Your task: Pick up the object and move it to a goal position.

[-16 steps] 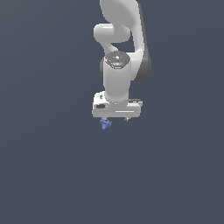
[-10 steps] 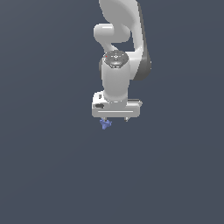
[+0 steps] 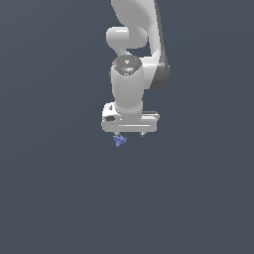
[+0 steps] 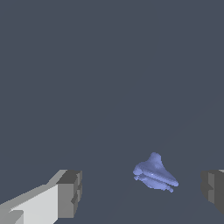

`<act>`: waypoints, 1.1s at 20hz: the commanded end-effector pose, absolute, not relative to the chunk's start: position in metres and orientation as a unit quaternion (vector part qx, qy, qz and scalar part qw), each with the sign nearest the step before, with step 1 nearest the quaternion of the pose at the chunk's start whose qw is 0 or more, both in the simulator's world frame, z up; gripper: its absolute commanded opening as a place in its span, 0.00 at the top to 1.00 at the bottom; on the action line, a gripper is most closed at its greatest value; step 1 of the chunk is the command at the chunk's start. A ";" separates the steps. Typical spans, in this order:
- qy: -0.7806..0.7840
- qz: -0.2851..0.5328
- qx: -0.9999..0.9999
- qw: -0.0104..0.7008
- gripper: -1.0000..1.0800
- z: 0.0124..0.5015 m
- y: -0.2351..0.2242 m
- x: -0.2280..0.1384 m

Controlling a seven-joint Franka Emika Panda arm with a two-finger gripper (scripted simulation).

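The object (image 3: 119,141) is a tiny periwinkle-blue lumpy piece with small prongs, lying on the plain dark grey surface. In the exterior view my white gripper (image 3: 130,135) hangs straight down just above it, and the piece sits under the finger on that view's left. In the wrist view the object (image 4: 154,175) lies in the gap between the two grey fingertips (image 4: 70,192), nearer to one of them and touching neither. The gripper (image 4: 141,189) is open and holds nothing.
The white arm (image 3: 130,74) rises from the hand toward the top of the exterior view. Around it there is only the uniform dark grey ground (image 3: 59,188).
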State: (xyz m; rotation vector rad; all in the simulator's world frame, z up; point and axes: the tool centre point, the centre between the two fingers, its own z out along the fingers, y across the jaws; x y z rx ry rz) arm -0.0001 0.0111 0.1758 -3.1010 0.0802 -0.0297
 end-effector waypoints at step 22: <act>-0.182 -0.007 -0.983 0.006 0.04 0.139 -0.011 -0.022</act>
